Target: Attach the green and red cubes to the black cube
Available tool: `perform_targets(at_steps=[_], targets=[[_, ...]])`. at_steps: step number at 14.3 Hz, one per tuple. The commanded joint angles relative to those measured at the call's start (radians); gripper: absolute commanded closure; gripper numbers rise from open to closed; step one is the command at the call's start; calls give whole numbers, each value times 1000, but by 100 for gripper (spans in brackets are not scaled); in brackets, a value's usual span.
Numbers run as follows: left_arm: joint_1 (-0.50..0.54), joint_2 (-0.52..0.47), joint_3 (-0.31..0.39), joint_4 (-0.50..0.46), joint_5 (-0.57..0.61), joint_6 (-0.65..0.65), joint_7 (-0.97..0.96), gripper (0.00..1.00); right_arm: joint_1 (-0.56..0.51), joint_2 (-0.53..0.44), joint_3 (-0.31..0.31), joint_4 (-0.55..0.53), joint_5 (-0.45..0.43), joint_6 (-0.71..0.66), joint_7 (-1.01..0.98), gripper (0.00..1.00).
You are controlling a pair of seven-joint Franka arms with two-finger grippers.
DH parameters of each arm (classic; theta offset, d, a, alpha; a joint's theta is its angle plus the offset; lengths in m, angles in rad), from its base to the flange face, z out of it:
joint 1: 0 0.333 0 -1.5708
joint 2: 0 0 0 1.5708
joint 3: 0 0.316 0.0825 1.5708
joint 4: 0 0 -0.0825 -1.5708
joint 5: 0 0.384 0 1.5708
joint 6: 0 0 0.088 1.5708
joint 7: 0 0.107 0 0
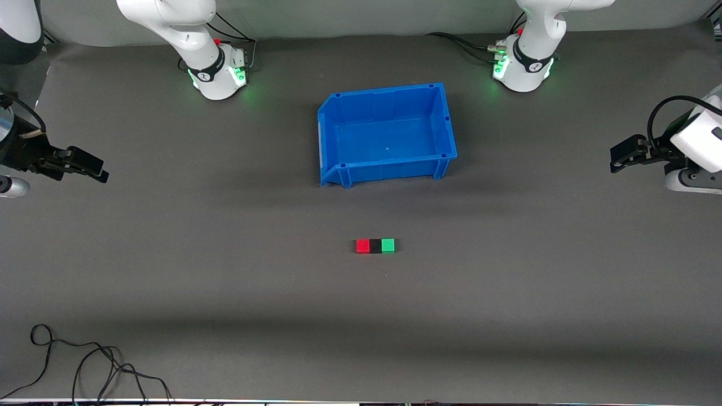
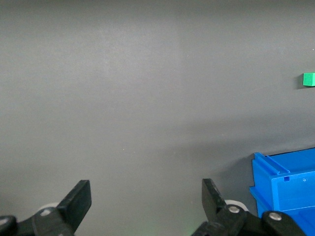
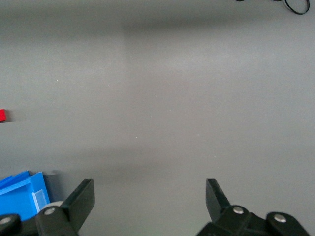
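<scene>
1. Desk [image 1: 169,270]: covered by a grey mat; both arms wait at its ends.
2. Blue bin [image 1: 387,133]: stands between the two arm bases, nothing in it.
3. Left gripper [image 1: 620,158]: raised over bare mat at the left arm's end of the desk; jaws spread wide, holding nothing.
4. Right gripper [image 1: 93,169]: raised over bare mat at the right arm's end; jaws likewise wide and holding nothing.
5. Loose cable [image 1: 84,366]: lies on the mat near the front camera, toward the right arm's end.
6. Cubes: red cube [image 1: 362,246], black cube [image 1: 375,246] and green cube [image 1: 388,246] sit in one touching row, black in the middle, nearer to the front camera than the bin.
</scene>
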Motion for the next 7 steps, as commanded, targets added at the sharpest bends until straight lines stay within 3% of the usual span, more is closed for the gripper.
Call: perform_targets(at_steps=[1, 7], targets=[[-8, -6, 2, 16, 16, -18, -8, 0, 13, -21, -12, -26, -25, 22, 18, 0], [-8, -4, 2, 17, 15, -18, -8, 0, 25, -3, -17, -25, -25, 22, 19, 0]])
